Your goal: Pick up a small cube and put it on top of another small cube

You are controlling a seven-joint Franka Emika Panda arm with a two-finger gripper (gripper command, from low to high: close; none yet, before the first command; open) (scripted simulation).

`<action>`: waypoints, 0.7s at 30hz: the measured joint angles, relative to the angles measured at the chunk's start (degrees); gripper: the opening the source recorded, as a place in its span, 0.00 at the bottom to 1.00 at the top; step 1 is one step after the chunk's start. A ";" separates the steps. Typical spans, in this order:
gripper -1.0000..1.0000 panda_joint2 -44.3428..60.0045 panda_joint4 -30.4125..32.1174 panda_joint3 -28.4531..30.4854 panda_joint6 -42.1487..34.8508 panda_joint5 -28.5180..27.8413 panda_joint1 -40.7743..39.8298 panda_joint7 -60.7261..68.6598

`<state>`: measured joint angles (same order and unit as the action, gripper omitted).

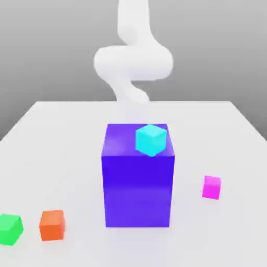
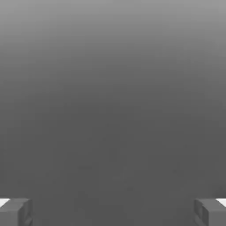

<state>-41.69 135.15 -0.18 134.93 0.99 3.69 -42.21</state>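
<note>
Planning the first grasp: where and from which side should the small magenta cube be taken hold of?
Probably from straight above, pinching two opposite vertical faces of the magenta cube. It sits flat on the table with free space on every side; the big purple block stands well apart. The pincer is spread wide.

hand [image 2: 113,212] spread wide, two grey fingertips [image 2: 16,212] far apart, plain grey backdrop between them

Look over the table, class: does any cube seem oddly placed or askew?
Yes. The small cyan cube sits atop the big purple-blue block, off-centre and turned at an angle. The magenta cube, orange-red cube and green cube rest on the table.
</note>
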 joint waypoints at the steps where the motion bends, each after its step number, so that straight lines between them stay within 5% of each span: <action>1: 0.50 2.06 1.60 -0.15 1.56 0.50 1.76 1.78; 15: 0.50 27.81 21.78 -6.08 21.00 4.79 22.30 22.63; 21: 0.50 38.64 30.34 -11.04 29.34 1.42 28.28 27.69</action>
<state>-3.05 165.49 -11.22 164.27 2.40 31.96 -14.51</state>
